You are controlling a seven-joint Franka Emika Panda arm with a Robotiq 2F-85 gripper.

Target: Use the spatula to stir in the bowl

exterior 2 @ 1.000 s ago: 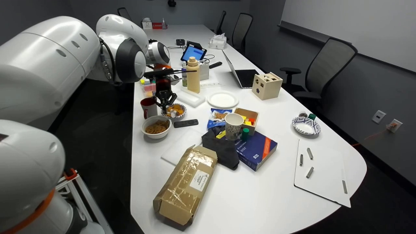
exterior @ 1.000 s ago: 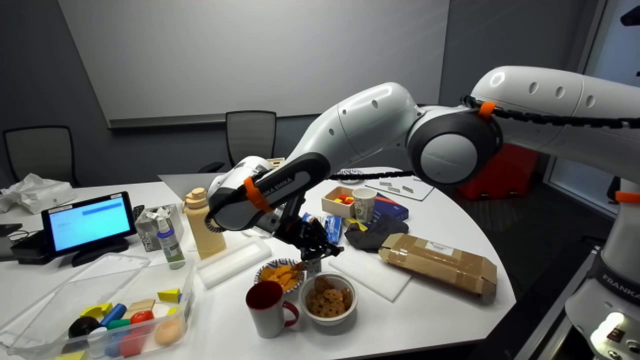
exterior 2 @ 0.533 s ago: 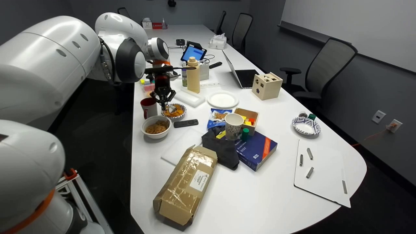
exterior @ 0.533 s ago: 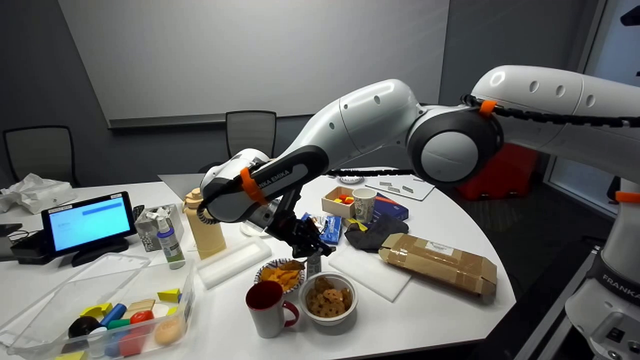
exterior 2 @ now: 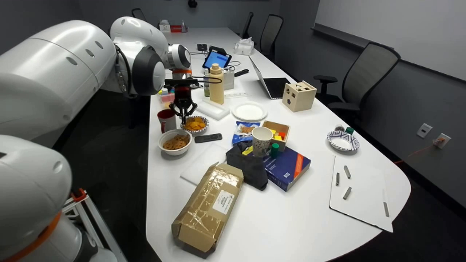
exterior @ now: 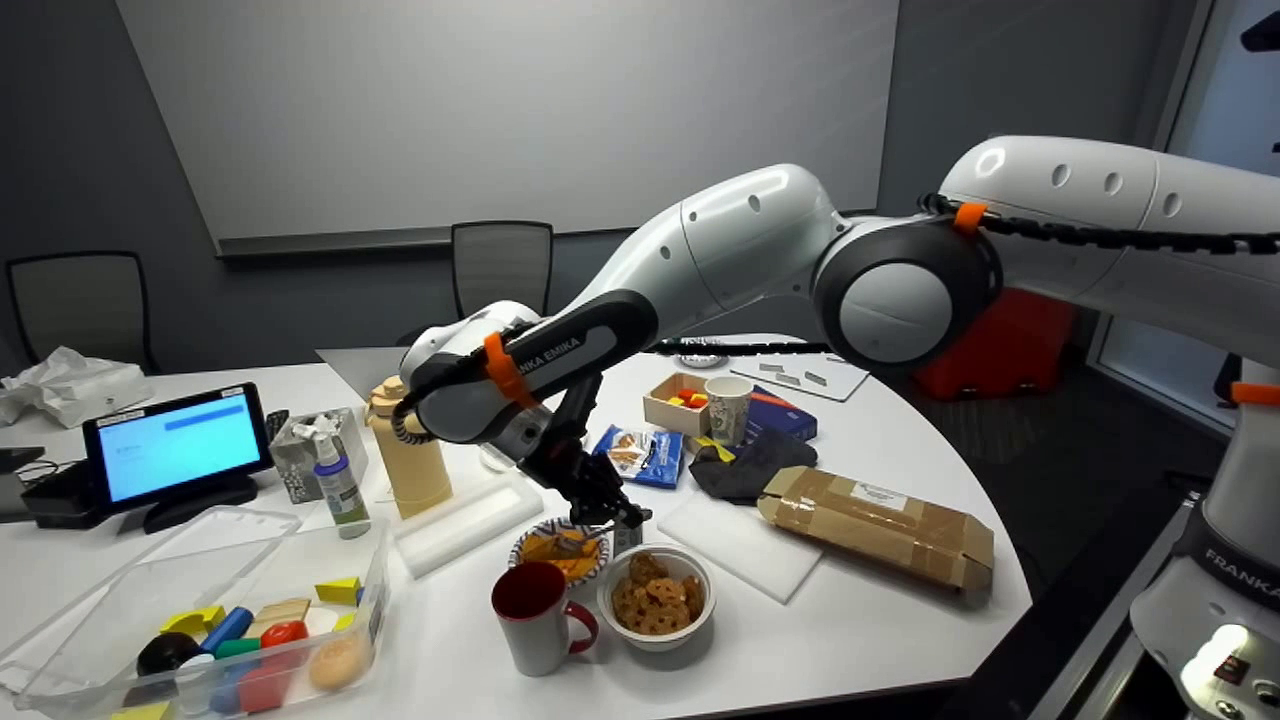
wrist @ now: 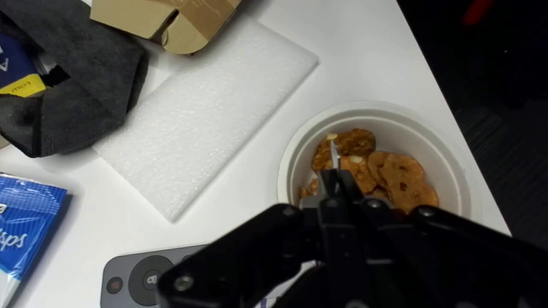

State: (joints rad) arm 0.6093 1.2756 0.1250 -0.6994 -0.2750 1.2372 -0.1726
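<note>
Both exterior views overlook table (exterior 2: 291,218); wrist view close, downward

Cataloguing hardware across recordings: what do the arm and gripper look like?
The arm is glossy white and rounded, with dark joint rings, orange straps, a black cable and pale FRANKA lettering. The gripper is black and angular, with metal bolts.

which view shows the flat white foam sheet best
The wrist view: the flat white foam sheet looks largest there, seen from above, with its surface texture clear. Both exterior views show it smaller and slanted; in an exterior view the cardboard box hides part of it.
</note>
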